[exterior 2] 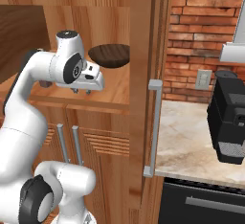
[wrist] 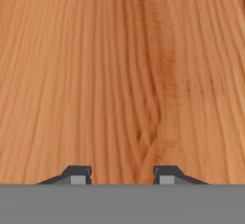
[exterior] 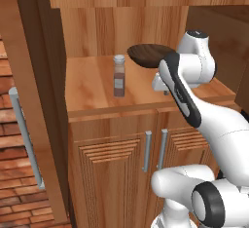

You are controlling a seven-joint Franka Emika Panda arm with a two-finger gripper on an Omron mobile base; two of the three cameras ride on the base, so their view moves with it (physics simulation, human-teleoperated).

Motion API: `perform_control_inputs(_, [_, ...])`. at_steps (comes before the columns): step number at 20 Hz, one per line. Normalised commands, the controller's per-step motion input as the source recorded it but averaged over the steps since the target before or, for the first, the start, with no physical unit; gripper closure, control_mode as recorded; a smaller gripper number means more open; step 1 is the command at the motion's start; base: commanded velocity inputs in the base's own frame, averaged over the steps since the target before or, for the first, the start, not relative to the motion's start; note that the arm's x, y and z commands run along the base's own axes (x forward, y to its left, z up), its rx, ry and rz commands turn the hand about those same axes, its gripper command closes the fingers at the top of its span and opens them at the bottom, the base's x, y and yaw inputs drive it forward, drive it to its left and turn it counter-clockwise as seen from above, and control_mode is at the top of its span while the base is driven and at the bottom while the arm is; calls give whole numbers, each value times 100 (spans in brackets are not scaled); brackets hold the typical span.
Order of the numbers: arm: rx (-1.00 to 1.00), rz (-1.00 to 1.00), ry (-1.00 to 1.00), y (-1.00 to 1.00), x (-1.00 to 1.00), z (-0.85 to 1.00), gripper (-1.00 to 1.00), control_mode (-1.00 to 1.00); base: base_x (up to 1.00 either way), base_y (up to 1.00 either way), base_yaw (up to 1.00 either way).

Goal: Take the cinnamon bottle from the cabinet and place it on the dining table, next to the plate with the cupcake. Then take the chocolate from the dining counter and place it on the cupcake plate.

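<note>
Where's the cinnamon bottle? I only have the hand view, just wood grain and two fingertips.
Observer: The cinnamon bottle stands upright on the cabinet shelf, to the left of the gripper and apart from it.
Operator: Anything else on that shelf?
Observer: A dark wooden bowl sits at the back, behind the gripper.
Operator: Which way is the gripper pointing?
Observer: Down at bare shelf board, right of the bottle. Its jaws are apart with nothing between them.
</note>
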Motion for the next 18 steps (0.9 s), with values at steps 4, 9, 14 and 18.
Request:
perform_control_inputs(4, [-3, 1, 1, -2, -2, -6, -100, -100, 0, 0, 0])
perform_control_inputs(9, [0, 4, -3, 9, -3, 11, -100, -100, 0, 0, 0])
perform_control_inputs(14, [4, 0, -24, 60, 1, 49, -100, -100, 0, 0, 0])
perform_control_inputs(18, [6, 0, -23, 96, 0, 43, -100, -100, 0, 0, 0])
